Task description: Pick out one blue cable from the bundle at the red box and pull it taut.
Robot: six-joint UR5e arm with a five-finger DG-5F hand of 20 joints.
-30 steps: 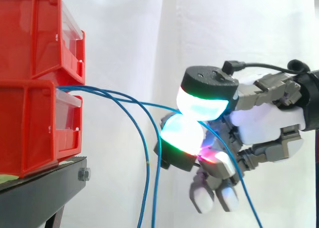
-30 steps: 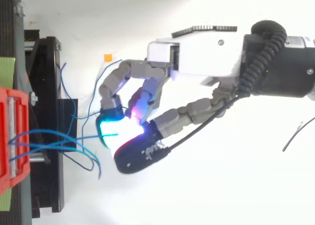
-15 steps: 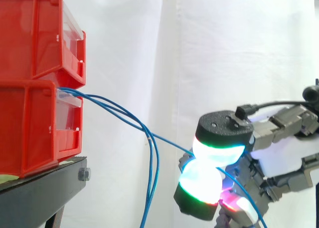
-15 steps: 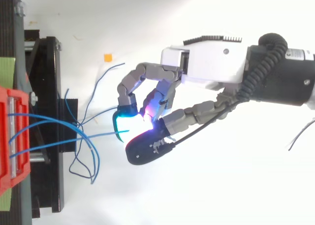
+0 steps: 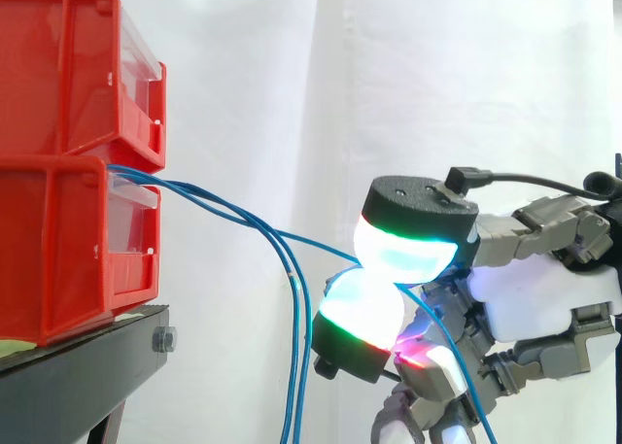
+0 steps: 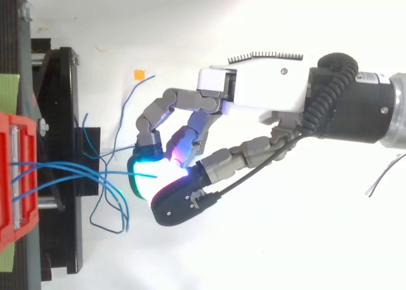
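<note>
At centre right, the hand [image 5: 539, 298] pinches one blue cable [image 5: 326, 243] between two glowing pads [image 5: 408, 255]. It has drifted back up and left toward the red bins [image 5: 68, 240], so the cable likely has more slack and is not yet taut.

Two bins are stacked, the upper bin [image 5: 58, 65] on the lower bin [image 5: 58, 240], which sits on a stand [image 5: 87, 366]. All of these lie well apart from the hand [image 5: 544, 289], out beyond its fingertips [image 5: 413, 255]. A cable [image 5: 321, 240] runs from the lower bin's front across the gap and is pinched between two pads, one above the other, then trails down under the palm. The other cables [image 5: 294, 366] droop between the hand and the stand. A curtain [image 5: 437, 75] hangs behind the hand.
</note>
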